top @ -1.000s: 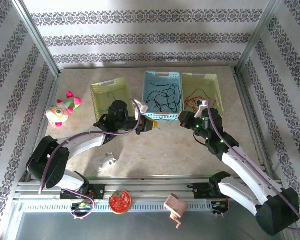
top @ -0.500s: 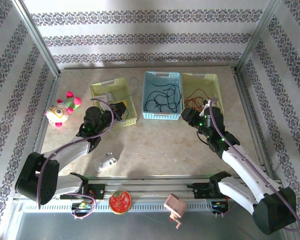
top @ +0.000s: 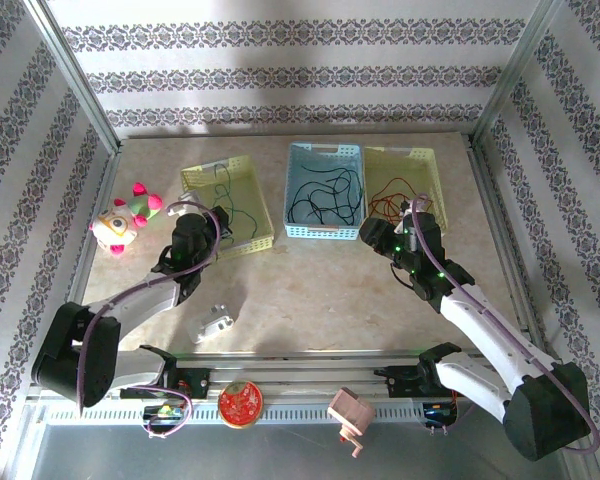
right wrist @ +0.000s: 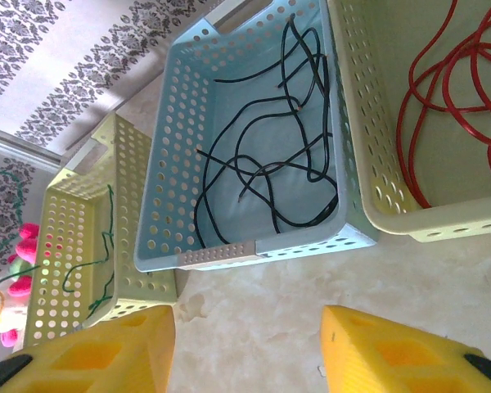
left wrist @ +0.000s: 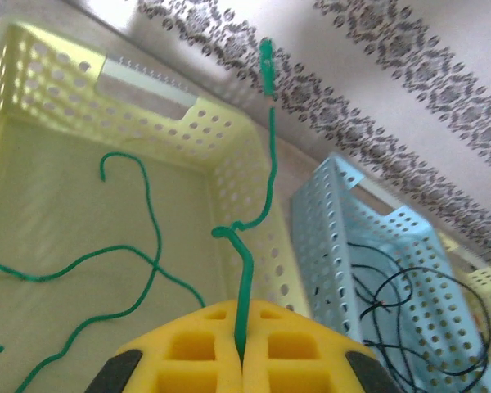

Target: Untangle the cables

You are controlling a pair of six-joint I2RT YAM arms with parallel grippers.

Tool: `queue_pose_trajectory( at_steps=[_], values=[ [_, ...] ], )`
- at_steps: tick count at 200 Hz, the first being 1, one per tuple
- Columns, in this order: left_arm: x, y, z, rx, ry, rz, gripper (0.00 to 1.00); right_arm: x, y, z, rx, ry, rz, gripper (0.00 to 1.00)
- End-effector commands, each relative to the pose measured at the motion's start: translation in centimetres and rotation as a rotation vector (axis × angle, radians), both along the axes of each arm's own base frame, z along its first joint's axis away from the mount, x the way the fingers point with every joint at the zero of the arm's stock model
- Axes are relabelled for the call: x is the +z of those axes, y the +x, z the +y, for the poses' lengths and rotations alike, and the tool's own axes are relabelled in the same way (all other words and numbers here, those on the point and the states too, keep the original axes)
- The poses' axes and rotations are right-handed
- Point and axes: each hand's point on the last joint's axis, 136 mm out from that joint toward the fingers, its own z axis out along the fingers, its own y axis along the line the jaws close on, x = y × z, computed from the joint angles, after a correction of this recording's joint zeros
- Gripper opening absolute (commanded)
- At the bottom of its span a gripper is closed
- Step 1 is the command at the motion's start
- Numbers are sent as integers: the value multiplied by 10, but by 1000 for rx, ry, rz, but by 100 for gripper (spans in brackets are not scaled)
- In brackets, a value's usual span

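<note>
By L yellow basket (left wrist: 33,78), your left tool (left wrist: 241,360) pinches a green cable (left wrist: 268,164) tight, prob. to drop w/ other greens. Right tool (right wrist: 245,327) wide apart, empty, facing blue basket (right wrist: 168,164).

The yellow basket (left wrist: 237,176) and blue basket (right wrist: 168,164) are thin, hole-punched plastic with a soft sheen, and the green cable (left wrist: 245,286), black cables (right wrist: 264,169) and red cable (right wrist: 401,131) wear smooth, slick sheathing. The fingers (left wrist: 295,352) are matt yellow plastic moulded with square pockets, and the table (right wrist: 270,311) looks like smooth marbled stone. The toy (top: 120,225) is fuzzy plush, and the rail (top: 300,411) is bare ribbed metal.
</note>
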Motion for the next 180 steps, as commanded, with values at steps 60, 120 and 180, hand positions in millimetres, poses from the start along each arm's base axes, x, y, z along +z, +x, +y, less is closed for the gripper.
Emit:
queue_pose_trajectory(
  at_steps=[60, 120, 180],
  values=[
    [36, 2, -4, -83, 169, -71, 72, -7, -3, -13, -22, -53, 19, 51],
    [28, -68, 93, 301, 433, 87, 99, -11, -5, -91, -260, -363, -64, 70],
    [-5, -157, 181, 696, 572, 327, 99, -7, -14, -135, -353, -695, -169, 82]
  ],
)
